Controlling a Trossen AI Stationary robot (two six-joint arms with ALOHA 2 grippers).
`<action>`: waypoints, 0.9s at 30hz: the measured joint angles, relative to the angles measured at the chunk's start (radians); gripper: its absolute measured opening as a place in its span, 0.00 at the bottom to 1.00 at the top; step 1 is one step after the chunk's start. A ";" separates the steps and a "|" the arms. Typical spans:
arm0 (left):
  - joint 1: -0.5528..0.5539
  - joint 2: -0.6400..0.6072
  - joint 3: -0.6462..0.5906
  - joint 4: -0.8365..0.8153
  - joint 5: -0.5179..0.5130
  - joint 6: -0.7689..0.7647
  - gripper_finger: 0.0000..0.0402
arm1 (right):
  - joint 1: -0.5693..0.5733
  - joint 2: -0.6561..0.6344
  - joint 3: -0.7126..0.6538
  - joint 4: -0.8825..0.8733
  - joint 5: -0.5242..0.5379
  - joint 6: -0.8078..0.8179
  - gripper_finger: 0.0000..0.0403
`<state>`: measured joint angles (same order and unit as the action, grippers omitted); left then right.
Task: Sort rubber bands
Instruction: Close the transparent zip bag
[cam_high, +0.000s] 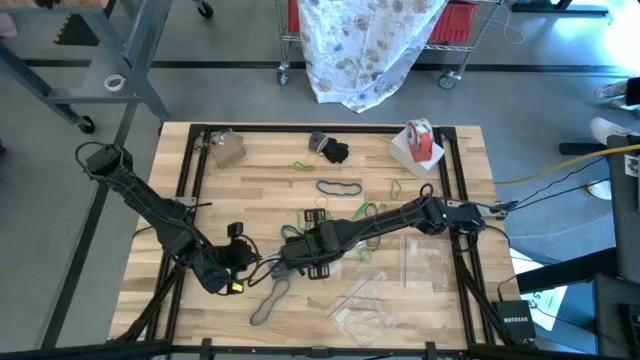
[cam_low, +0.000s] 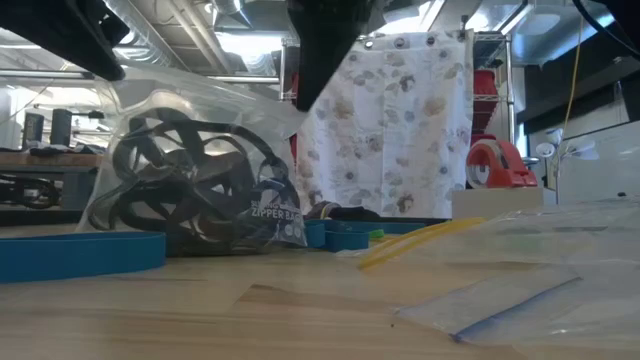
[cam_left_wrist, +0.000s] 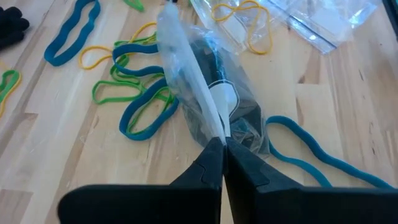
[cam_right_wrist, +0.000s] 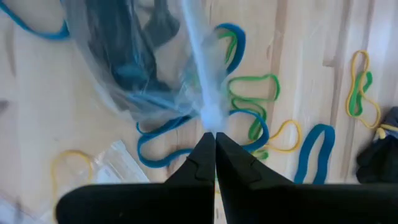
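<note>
Empty clear bags (cam_low: 520, 285) before banded bag (cam_low: 195, 190)

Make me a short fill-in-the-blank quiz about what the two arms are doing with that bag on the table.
1. The left end effector is shut on the edge of the clear ____ bag.
2. The bands inside that bag are ____ in colour.
3. The right end effector pinches the ____ bag.
4. The tape roll sits on a white ____.

Missing words: plastic; black; same; box
</note>
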<state>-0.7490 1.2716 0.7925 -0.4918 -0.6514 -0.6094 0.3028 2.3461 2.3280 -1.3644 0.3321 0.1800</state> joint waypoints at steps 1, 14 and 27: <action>0.000 0.000 0.000 -0.001 -0.001 0.000 0.00 | 0.003 -0.008 0.001 0.001 -0.003 0.016 0.01; 0.003 -0.112 0.058 -0.151 -0.066 -0.015 0.00 | 0.122 -0.051 0.006 -0.084 0.049 0.116 0.01; 0.082 -0.279 0.066 -0.717 -0.065 -0.311 0.00 | 0.127 -0.055 -0.049 -0.207 0.224 0.182 0.01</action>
<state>-0.6673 0.9924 0.8585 -1.2093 -0.7168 -0.9207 0.4301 2.2913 2.2789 -1.5717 0.5556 0.3623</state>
